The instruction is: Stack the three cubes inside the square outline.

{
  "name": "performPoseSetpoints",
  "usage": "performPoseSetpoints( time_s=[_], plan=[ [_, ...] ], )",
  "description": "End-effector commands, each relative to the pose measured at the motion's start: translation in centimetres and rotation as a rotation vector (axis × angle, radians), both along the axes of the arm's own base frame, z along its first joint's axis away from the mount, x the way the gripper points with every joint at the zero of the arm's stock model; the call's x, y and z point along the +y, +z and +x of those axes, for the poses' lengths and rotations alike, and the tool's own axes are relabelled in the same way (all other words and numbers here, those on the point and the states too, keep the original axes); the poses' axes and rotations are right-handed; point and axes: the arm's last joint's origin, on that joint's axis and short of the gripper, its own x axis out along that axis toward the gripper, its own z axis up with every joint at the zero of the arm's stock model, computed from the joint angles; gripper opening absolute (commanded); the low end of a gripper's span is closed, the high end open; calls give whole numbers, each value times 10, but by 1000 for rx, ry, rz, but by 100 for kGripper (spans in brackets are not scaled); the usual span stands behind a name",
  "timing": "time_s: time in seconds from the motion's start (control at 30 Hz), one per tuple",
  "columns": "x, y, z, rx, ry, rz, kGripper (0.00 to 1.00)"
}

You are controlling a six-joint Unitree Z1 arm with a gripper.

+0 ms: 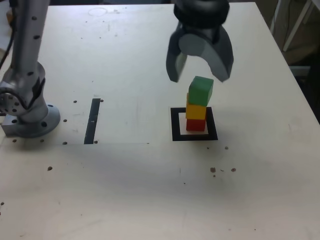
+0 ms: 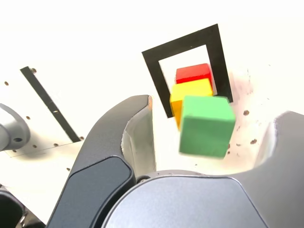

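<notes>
While claw [image 1: 200, 70] hangs spread, gripping nothing, above green cube [image 1: 201, 90] topping yellow [image 1: 196, 110], red [image 1: 195, 125] inside square outline [image 1: 175, 125], we fear skewed green cube toppling if finger clips it.

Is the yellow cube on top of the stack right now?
No, the green cube is on top, with the yellow cube in the middle and the red cube at the bottom.

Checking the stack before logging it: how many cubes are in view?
3, stacked inside the square outline: red cube at the bottom, yellow cube in the middle, green cube on top. None look hidden.
</notes>
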Motion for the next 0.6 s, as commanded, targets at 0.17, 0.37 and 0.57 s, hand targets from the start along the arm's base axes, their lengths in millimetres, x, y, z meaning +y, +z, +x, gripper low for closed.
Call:
performPoseSetpoints(
  time_s=[0.17, 0.37, 0.57],
  plan=[
    [4, 13, -52, 15, 38, 7, 99],
    [7, 0, -95, 34, 96, 12, 100],
    [9, -27, -125, 49, 141, 14, 100]
  ],
)
